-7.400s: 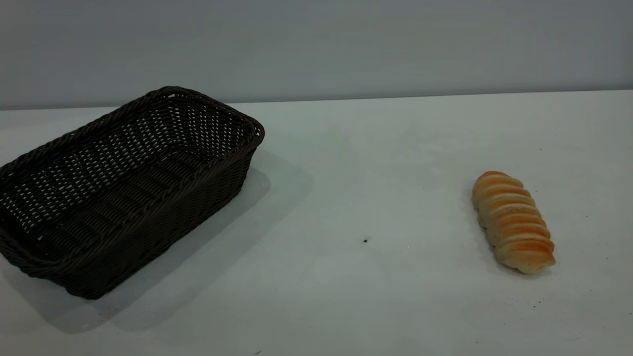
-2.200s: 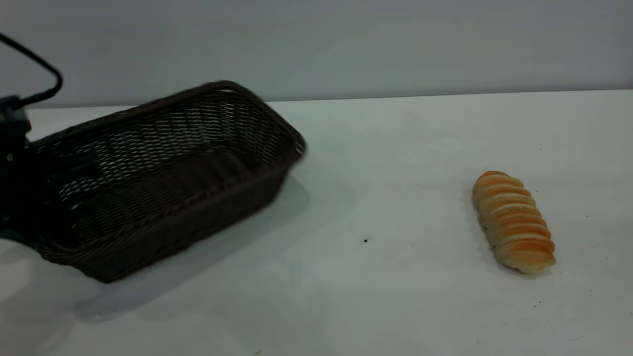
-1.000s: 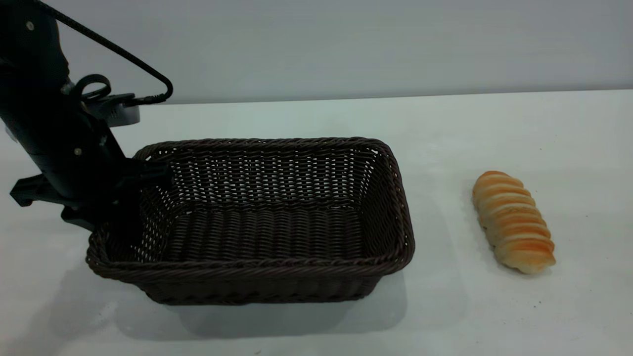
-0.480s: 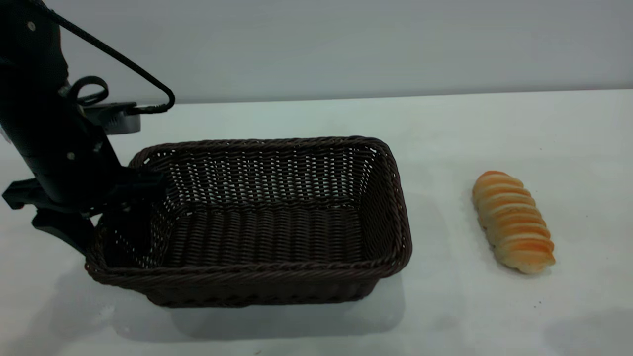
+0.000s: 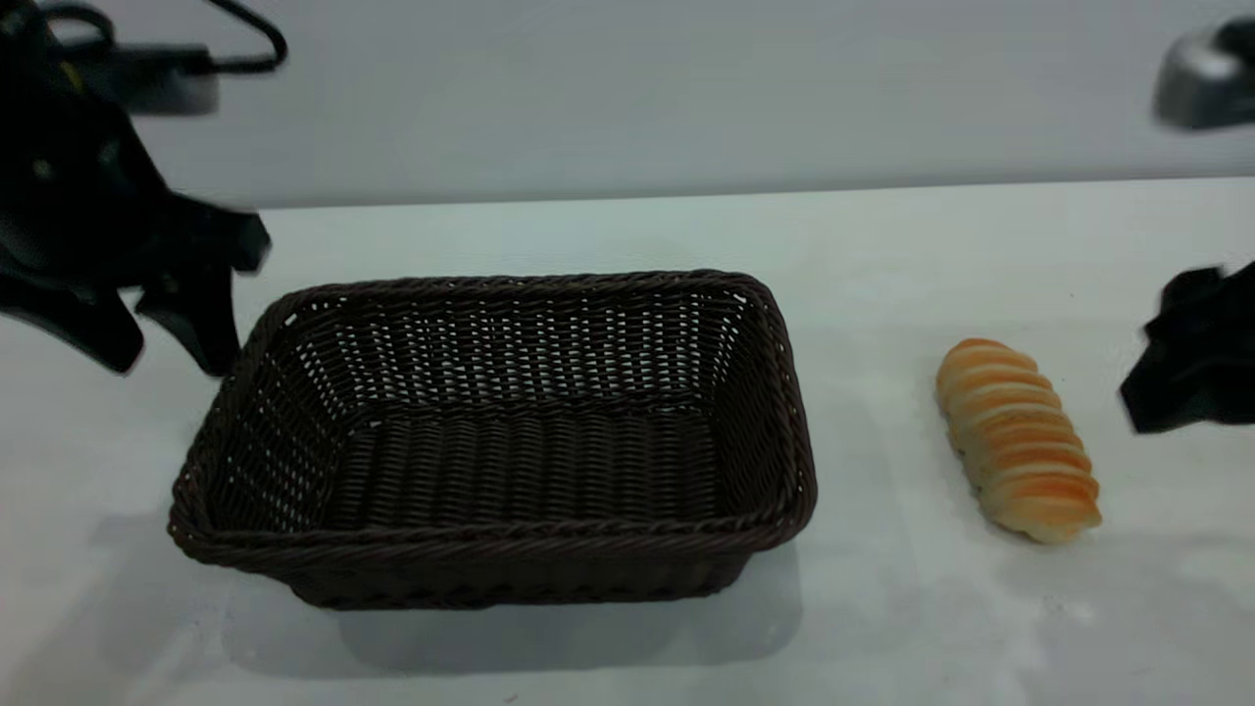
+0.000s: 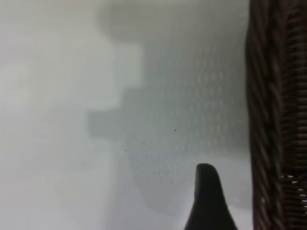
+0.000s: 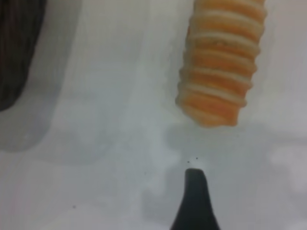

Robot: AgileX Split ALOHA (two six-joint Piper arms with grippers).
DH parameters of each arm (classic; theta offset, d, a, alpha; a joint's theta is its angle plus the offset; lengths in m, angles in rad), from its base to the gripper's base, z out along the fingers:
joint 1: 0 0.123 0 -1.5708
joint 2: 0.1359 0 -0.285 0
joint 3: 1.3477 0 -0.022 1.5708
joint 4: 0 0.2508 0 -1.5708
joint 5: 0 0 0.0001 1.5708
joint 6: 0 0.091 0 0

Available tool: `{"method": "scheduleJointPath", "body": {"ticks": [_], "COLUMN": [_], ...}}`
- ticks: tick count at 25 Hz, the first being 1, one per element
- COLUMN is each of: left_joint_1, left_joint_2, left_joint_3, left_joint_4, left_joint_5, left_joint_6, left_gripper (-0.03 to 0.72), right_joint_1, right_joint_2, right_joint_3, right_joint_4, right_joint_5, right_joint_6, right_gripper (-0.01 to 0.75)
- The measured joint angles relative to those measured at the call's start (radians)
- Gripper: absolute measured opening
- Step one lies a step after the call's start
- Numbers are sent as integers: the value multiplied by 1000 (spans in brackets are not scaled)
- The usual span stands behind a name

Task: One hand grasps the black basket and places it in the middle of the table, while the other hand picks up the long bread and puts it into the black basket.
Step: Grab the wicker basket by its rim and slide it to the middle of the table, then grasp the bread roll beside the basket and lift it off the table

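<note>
Woven dark wicker fills the middle of the white table (image 5: 608, 230): the black basket (image 5: 500, 441) sits flat and upright there, empty, with nothing gripping it, so the first half of the job looks done. Just to its right, apart from its side wall, the long bread (image 5: 1016, 439) lies on the tabletop, untouched. The left gripper (image 5: 162, 324) hangs above the table just outside the basket's left end, its two fingers spread apart and holding nothing; the left wrist view shows one fingertip (image 6: 207, 191) over bare table beside the basket wall (image 6: 276, 120). The right gripper (image 5: 1181, 382) is at the right edge, near the bread but clear of it; whether its fingers are parted cannot be told from here, and the right wrist view shows only one fingertip (image 7: 194, 201) short of the bread's near end (image 7: 218, 72). The step in hand is most likely the reach for the bread. Next the right gripper would need to straddle the loaf across its narrow width, close gently, lift, and carry it left over the basket rim.
</note>
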Motion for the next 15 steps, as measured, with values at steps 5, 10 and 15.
{"method": "scheduleJointPath", "body": {"ticks": [5,10,15], "left_joint_1": [0,0,0], "left_joint_2": [-103,-203,-290], "left_joint_3": [0,0,0], "left_joint_4": [0,0,0], "left_joint_5": [18,24,25], "left_joint_6": [-3,-3,-3], "left_gripper": [565,565,564], "right_joint_1": [0,0,0], "right_joint_2": [160,298,427], "right_joint_3": [-96,-185,-279], "right_joint_4": [13,13,13], "right_joint_5": [-19,-36,-49], "right_joint_6": [0,-1,-2], "right_gripper": [589,589,589]}}
